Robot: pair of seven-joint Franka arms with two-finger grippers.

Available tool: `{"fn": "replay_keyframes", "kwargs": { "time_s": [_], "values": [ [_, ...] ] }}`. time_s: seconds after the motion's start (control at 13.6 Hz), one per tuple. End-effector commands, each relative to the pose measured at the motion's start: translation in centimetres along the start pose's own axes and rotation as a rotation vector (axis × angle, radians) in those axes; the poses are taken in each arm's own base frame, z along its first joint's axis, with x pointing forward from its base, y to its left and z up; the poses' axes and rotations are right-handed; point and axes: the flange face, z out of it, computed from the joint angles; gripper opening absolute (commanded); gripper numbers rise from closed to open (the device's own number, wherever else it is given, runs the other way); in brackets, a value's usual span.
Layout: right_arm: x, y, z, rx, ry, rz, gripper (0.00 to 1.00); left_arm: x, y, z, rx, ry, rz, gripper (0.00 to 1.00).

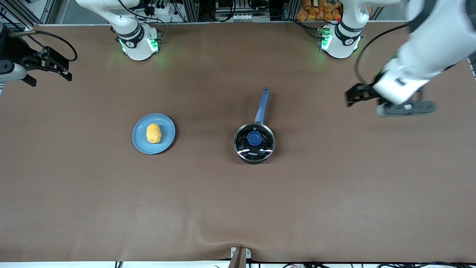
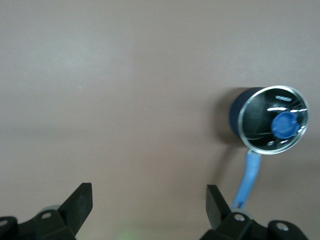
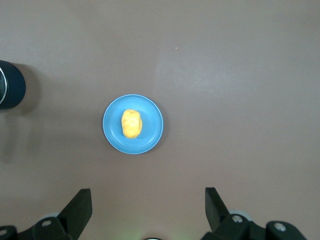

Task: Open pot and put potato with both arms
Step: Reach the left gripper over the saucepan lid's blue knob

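Observation:
The black pot (image 1: pixel 254 143) stands mid-table with its glass lid and blue knob (image 1: pixel 254 138) on it, and its blue handle (image 1: pixel 262 104) points toward the arms' bases. The yellow potato (image 1: pixel 153 133) lies on a light-blue plate (image 1: pixel 167 130) toward the right arm's end. My left gripper (image 1: pixel 350 98) is open and empty, up in the air over bare table toward the left arm's end. Its wrist view shows the pot (image 2: pixel 272 120) off to one side of the open gripper (image 2: pixel 148 200). My right gripper (image 1: pixel 48 77) is open and empty, high over the table's right-arm end. Its wrist view shows the potato (image 3: pixel 131 123) on the plate (image 3: pixel 152 125), ahead of the open gripper (image 3: pixel 148 200).
The brown table cover (image 1: pixel 238 208) spreads wide around the pot and plate. Both arm bases (image 1: pixel 139 44) stand at the edge farthest from the front camera. A small bracket (image 1: pixel 240 257) sits at the near edge. The pot's edge (image 3: pixel 10 85) shows in the right wrist view.

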Motion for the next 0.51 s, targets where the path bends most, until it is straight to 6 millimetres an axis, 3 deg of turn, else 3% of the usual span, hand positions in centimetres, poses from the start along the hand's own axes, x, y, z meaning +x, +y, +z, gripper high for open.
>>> {"fn": "replay_keyframes", "kwargs": {
  "time_s": [0.0,0.22,0.44],
  "values": [
    [-0.2,0.1,-0.1,0.005,0.001,0.014,1.0,0.5,7.1,3.3,-0.008,-0.014,-0.06,1.0],
    [-0.2,0.2,-0.2,0.004,0.004,0.016,1.0,0.5,14.1,8.6,0.026,0.01,-0.106,1.0],
    [-0.2,0.2,-0.2,0.005,0.002,0.017,1.0,0.3,18.8,14.2,0.011,0.028,-0.127,1.0]
  ]
}}
